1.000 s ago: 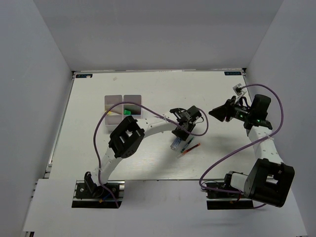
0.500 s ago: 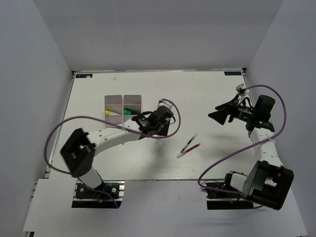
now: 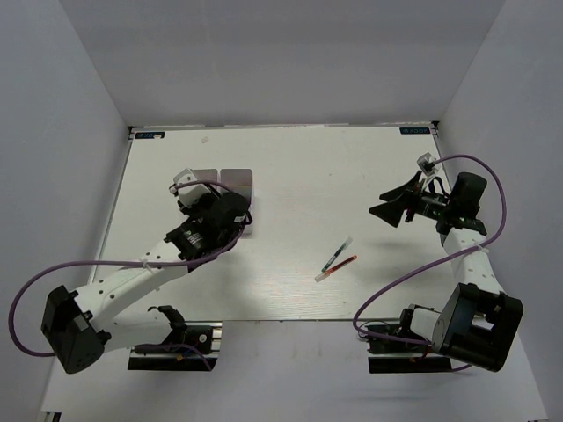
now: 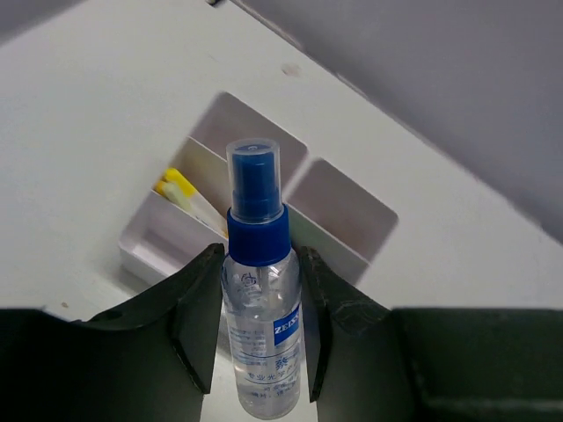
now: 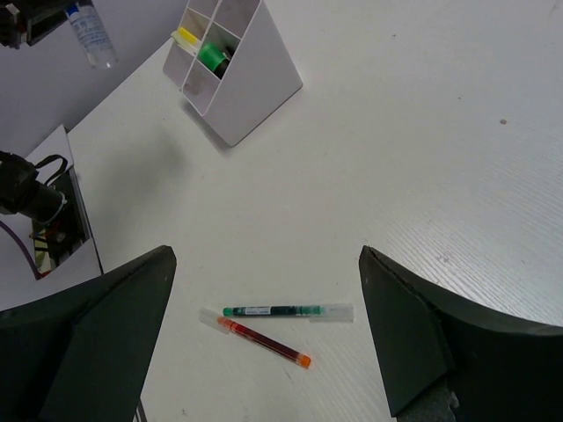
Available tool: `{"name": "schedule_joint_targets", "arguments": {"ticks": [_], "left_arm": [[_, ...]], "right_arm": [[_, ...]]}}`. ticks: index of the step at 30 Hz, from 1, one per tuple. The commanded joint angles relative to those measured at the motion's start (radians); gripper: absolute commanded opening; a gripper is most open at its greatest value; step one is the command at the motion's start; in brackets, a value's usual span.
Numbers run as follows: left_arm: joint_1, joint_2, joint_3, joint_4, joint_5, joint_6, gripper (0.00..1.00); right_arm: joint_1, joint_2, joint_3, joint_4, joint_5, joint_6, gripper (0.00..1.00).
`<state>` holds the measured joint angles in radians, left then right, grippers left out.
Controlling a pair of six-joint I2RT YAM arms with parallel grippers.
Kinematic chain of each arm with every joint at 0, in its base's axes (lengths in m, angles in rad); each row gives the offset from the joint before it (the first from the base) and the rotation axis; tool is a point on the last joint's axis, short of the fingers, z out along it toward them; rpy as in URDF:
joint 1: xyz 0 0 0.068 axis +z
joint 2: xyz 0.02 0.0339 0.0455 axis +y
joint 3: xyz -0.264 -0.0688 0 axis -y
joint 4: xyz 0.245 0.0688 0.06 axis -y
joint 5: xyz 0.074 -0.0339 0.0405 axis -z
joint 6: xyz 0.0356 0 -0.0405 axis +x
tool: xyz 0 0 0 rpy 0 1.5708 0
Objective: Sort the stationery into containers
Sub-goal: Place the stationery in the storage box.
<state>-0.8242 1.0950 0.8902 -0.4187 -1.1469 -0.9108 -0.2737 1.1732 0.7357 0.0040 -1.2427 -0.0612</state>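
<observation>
While the left gripper (image 4: 258, 257) hangs over the tray (image 4: 339, 204), the open compartments lie just beyond and below its fingertips. A yellow pen (image 4: 176, 186) stands in one and a highlighter (image 5: 212, 56) in the one beside it. Two back compartments show bare walls. The bottle (image 4: 260, 303) is clear with a blue spray cap. Its blue label (image 4: 283, 332) seems to read "ZEISS", and the finer print is too small to read. Both left fingers press the bottle's sides, holding it upright. The right gripper (image 5: 266, 255) is spread wide and touches nothing. A green pen (image 5: 286, 310) and a red pen (image 5: 262, 341) lie side by side on the table (image 5: 422, 132) below it.
</observation>
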Motion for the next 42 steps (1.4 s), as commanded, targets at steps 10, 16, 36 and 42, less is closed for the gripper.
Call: {"name": "schedule_joint_targets", "arguments": {"ticks": [10,16,36,42], "left_arm": [[0.080,0.293,0.042,-0.012,-0.441,-0.218,0.00],[0.129,0.423,0.113,-0.022,-0.482,-0.231,0.00],[0.235,0.566,0.125,-0.034,-0.482,-0.338,0.10],[0.235,0.575,0.135,-0.097,-0.482,-0.392,0.28]], "right_arm": [[0.001,-0.009,-0.022,-0.030,-0.035,-0.078,0.90],[0.001,0.020,-0.016,-0.038,-0.041,-0.089,0.90],[0.001,0.045,0.010,-0.101,-0.050,-0.144,0.90],[0.001,0.046,0.007,-0.108,-0.057,-0.155,0.90]]}}
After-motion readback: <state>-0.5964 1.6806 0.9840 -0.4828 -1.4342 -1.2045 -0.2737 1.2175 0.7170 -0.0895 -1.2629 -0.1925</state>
